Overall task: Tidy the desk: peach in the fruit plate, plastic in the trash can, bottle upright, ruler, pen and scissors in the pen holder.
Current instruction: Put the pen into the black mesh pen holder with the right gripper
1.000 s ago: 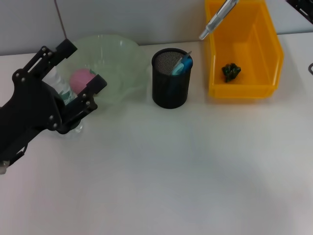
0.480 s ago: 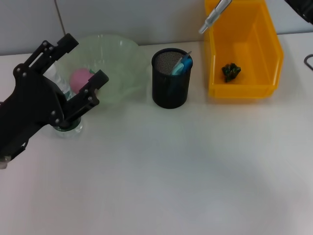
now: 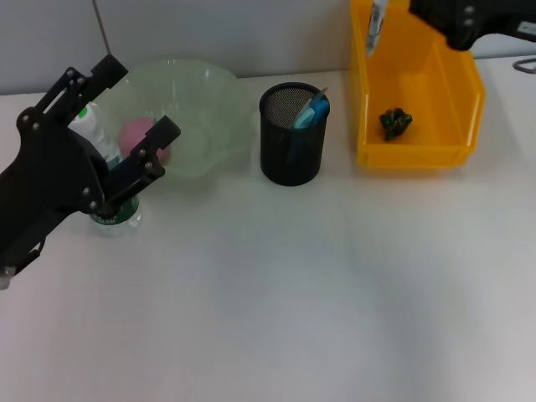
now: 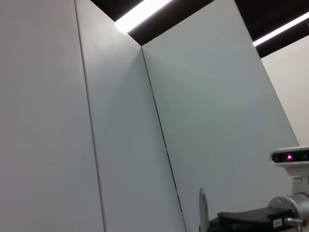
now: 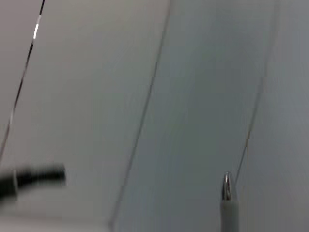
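Note:
My left gripper [image 3: 141,102] is open above the clear bottle [image 3: 99,144], which stands upright on its green base just left of the fruit plate [image 3: 209,109], a pale green bowl. The pink peach [image 3: 141,134] lies in that bowl. My right gripper [image 3: 412,12] hovers over the yellow trash can [image 3: 419,155], shut on a silver pen [image 3: 376,25] that hangs nearly vertical; the pen tip [image 5: 226,191] also shows in the right wrist view. Dark crumpled plastic [image 3: 395,122] lies in the can. The black mesh pen holder [image 3: 291,146] holds a blue-handled item [image 3: 311,110].
A grey partition wall runs behind the desk. The left wrist view shows wall panels and, far off, the right arm [image 4: 256,218] with the pen [image 4: 203,212]. A cable [image 3: 526,65] lies at the right edge.
My right arm has come in from the upper right, swinging the pen from slanted to nearly vertical. My left gripper has turned slightly, and the bottle has not moved.

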